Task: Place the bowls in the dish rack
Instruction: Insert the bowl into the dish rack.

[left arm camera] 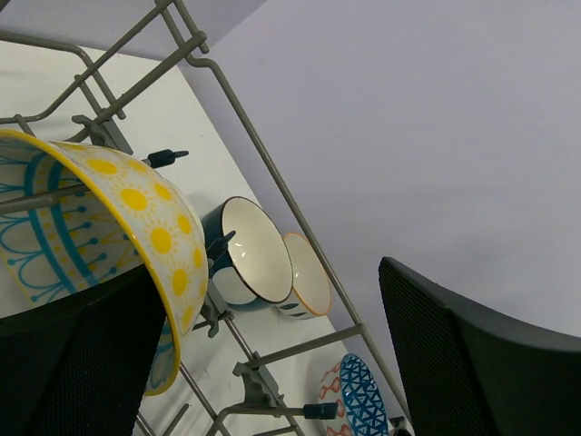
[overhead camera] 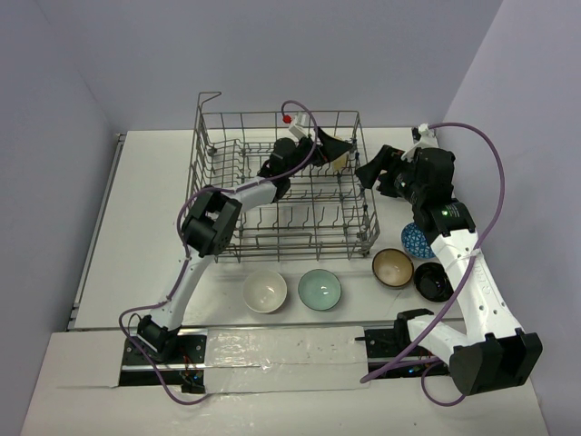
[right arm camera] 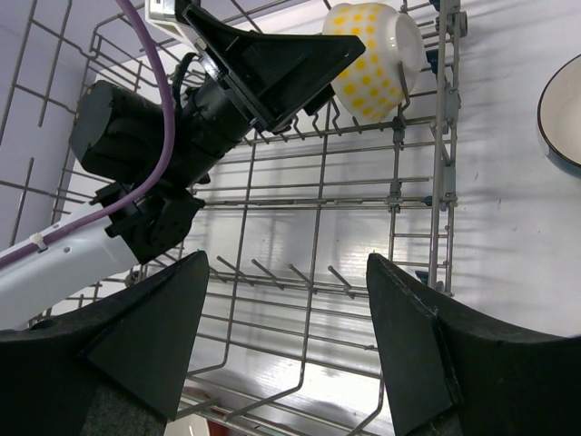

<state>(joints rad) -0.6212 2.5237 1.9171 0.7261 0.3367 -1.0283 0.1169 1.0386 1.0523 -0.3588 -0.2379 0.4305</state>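
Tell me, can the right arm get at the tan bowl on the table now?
Probably yes: the tan bowl stands uncovered beside that arm, nothing stacked in it, and the right gripper is open and empty.

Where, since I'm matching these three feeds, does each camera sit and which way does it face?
Top external: above and behind the arms, looking down on the table and dish rack; both arms show, bases lowest.
Left wrist: on the left arm inside the rack, facing out through its wires past a yellow-dotted bowl; the left gripper's fingers frame it.
Right wrist: over the rack's right side, looking down into it; the right gripper's fingers show, plus the left arm.
Shared: both wrist views show the yellow-dotted bowl.
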